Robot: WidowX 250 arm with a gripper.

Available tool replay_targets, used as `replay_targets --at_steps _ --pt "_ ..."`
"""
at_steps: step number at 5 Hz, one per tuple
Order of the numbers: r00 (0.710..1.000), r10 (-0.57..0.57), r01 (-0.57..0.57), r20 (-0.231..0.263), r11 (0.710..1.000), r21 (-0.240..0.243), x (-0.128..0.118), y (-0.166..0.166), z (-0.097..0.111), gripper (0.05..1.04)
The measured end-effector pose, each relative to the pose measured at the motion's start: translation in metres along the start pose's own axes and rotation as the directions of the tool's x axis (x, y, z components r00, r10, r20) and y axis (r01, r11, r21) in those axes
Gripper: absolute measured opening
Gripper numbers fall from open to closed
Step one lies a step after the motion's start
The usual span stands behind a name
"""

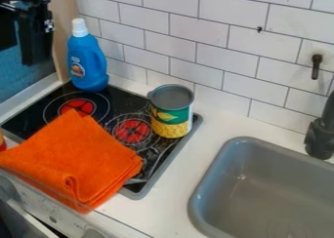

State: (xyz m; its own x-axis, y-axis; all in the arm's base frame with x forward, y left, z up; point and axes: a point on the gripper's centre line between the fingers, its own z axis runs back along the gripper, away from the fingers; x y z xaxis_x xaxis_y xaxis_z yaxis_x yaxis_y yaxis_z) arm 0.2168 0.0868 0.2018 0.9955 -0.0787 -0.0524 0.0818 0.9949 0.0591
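Observation:
At the upper left edge the black gripper [31,34] hangs partly in view, left of a blue bottle [87,64] with a white cap and apart from it. The bottle stands upright at the back left corner of the black stove top [120,103]. An open can [172,116] with a green and yellow label stands upright on the stove's right side. A folded orange cloth [75,156] lies across the stove's front left part and over its front edge. A shiny metallic item [135,182] shows at the cloth's right edge, partly hidden.
A grey sink [261,183] is set into the white counter [171,195] at the right, with a black faucet [320,137] behind it. A tiled wall [215,42] runs along the back. At the left edge a red item [2,143] is cut off beside the cloth.

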Motion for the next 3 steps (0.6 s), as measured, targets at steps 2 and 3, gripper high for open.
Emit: replay_targets --at_steps 2,3 --pt "1.0 0.025 -0.025 0.005 1.0 -0.005 0.038 0.022 -0.004 1.004" --pt "0.996 0.076 -0.078 0.056 0.997 0.017 0.061 0.046 -0.003 1.004"
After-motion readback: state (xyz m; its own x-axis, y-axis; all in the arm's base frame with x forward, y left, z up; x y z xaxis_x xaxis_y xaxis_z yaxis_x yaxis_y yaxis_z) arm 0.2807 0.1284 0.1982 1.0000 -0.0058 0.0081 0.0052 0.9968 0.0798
